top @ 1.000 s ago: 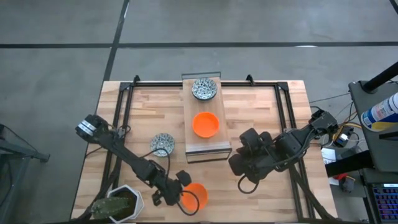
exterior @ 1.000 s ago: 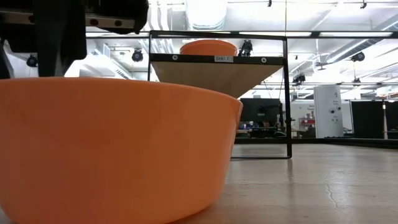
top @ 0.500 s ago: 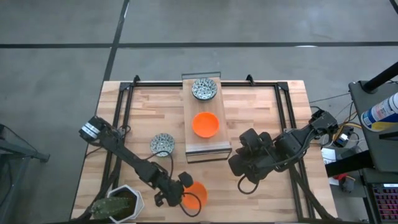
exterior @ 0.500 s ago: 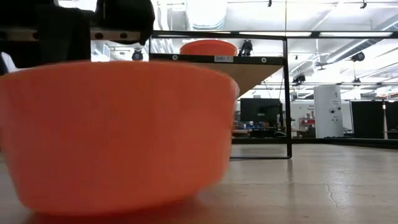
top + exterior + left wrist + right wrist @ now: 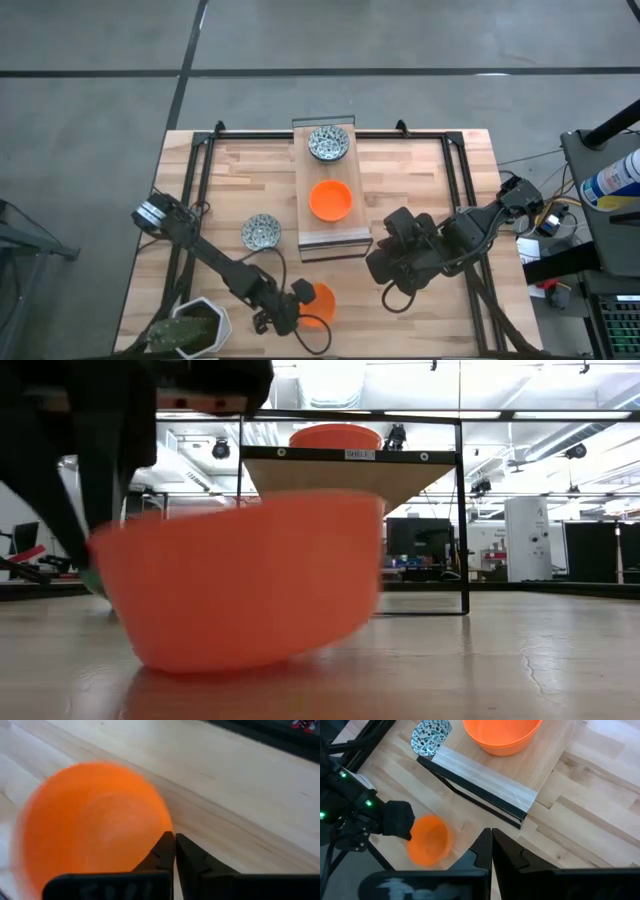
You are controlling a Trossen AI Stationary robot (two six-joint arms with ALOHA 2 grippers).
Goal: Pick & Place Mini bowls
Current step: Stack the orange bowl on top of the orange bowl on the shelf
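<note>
- The left gripper (image 5: 297, 311) pinches the rim of an orange bowl (image 5: 316, 303) and holds it tipped up, near the plant pot (image 5: 195, 328).
- The right gripper (image 5: 385, 268) is pressed shut with nothing in it, farther from the pot, beside the shelf (image 5: 335, 240).
</note>
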